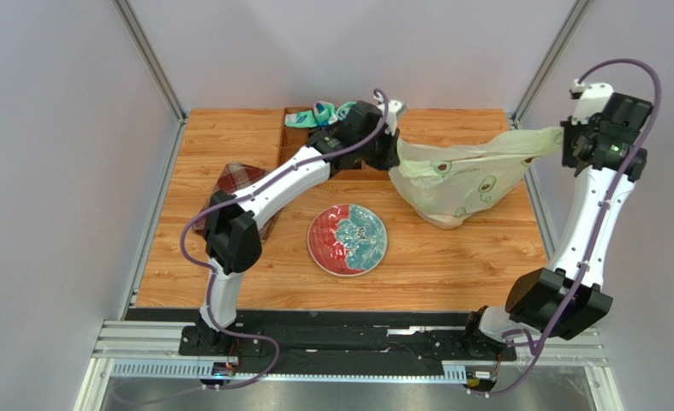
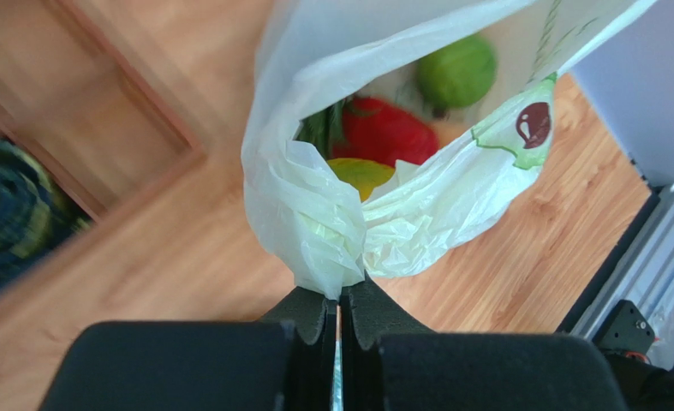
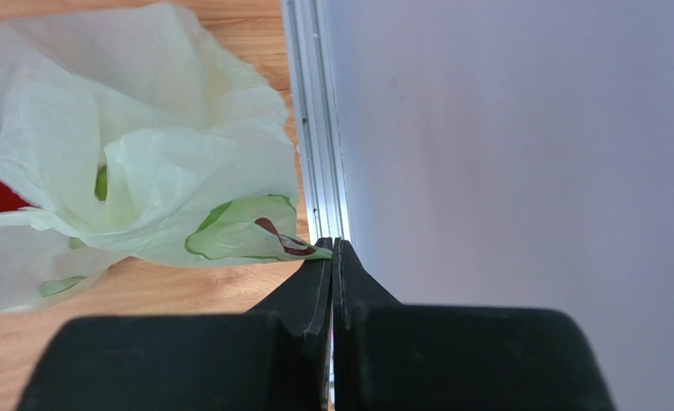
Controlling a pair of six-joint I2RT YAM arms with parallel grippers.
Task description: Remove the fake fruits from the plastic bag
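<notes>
1. No word, number, brand or sign can be read in any of the three views.
2. The plastic bag (image 1: 460,184), at about one o'clock on the worktop (image 1: 451,274), carries printed pictures (green-rimmed shapes with a dark brown centre, much like cut avocados). A little green lettering shows among them, but it can't be read. The left wrist view has one such picture close up at about two o'clock in its frame, and the right wrist view has another near its middle.
3. The plate (image 1: 347,240), near the middle of the worktop, bears a red and teal pattern without characters.
4. The plaid cloth (image 1: 241,184), at about nine o'clock, shows checks alone.
</notes>
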